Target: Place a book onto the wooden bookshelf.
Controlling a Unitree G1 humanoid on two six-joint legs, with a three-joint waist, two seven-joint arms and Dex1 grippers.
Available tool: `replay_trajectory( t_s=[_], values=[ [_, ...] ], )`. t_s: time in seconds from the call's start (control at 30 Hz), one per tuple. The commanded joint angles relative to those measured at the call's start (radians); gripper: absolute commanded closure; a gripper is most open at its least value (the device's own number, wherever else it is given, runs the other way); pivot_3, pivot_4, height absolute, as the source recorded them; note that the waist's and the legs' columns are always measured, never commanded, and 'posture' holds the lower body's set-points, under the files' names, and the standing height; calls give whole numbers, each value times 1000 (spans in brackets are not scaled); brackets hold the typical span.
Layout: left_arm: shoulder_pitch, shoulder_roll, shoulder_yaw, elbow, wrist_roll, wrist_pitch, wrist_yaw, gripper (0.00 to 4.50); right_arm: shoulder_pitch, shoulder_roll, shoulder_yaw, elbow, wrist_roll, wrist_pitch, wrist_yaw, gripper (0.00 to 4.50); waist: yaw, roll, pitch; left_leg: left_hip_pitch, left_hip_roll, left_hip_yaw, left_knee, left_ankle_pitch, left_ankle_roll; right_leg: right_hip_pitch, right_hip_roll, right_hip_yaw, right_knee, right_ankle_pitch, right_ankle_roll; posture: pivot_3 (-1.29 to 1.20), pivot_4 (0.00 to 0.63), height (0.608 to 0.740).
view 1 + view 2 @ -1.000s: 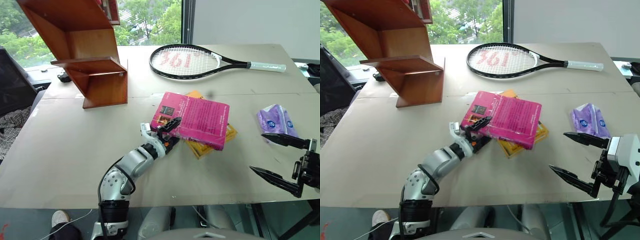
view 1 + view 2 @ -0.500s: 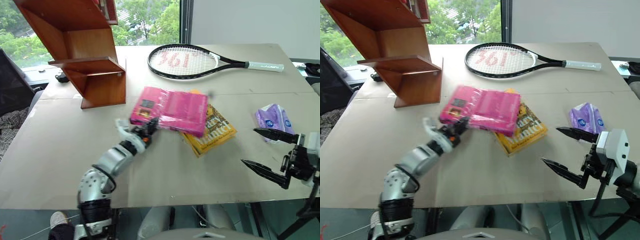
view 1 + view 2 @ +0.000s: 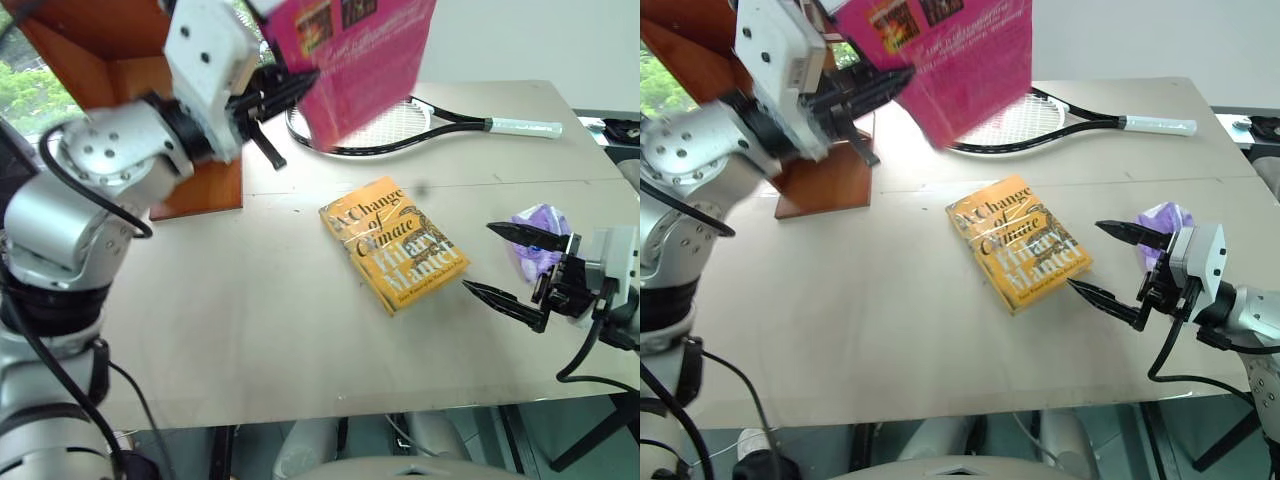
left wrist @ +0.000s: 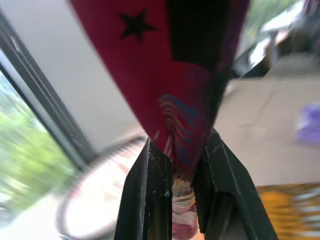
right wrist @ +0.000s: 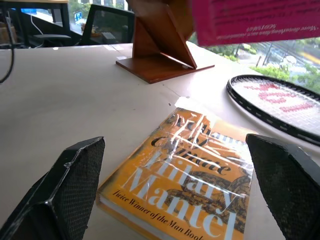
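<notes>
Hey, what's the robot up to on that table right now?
The left gripper is shut on the pink book and holds it in the air, next to the wooden bookshelf; the book is not on a shelf yet. The right gripper is open and empty, hovering just off the yellow book, which lies flat on the table. A tennis racket and a purple packet also lie there.
</notes>
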Motion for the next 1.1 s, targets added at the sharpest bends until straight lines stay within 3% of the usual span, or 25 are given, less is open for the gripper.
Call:
replay_trajectory(
  t_s=[0.03, 0.13, 0.3, 0.6, 0.77, 1.1],
  values=[
    [-115, 107, -43, 78, 267, -131, -168, 4463, -76, 7, -7, -3, 20, -2, -48, 0, -4, 0, 0, -1, 0, 2, -1, 0, 0, -2, 0, 2, 0, 0, 0, 0, 150, 740],
    [-152, 208, -60, 134, 337, -109, -356, 4463, -138, 0, -2, 7, 62, 61, -86, 0, -12, 1, 1, -2, 0, 4, -3, 0, 0, -5, 0, 3, 1, 0, 0, 0, 150, 740],
    [-177, 350, -64, 272, 509, -87, -519, 4463, -261, -34, 7, 16, 158, 179, -116, 0, -24, -1, 2, -8, 0, 2, -1, 0, 1, -10, 1, 2, 2, 0, 0, 0, 150, 740],
    [-253, 360, -104, 477, 794, -199, -649, 4463, -402, -112, -41, 35, 207, 199, -105, 0, -18, -2, 4, -20, -2, -4, 10, -1, 2, -13, -1, -6, 2, 0, 0, 0, 150, 740],
    [-256, 289, -147, 533, 887, -134, -730, 4463, -408, -140, -74, 0, 253, 212, -104, 0, -23, -2, 3, -19, -2, -4, 11, -1, 2, -13, -1, -6, 4, 0, 0, 0, 150, 740],
    [-328, 87, -228, 703, 1135, -108, -619, 4463, -362, -138, -88, -41, 260, 210, -141, 0, -19, -1, 2, -8, -2, 0, 15, 0, 1, -7, -2, -2, 21, 0, 0, 0, 150, 740]
  ],
)
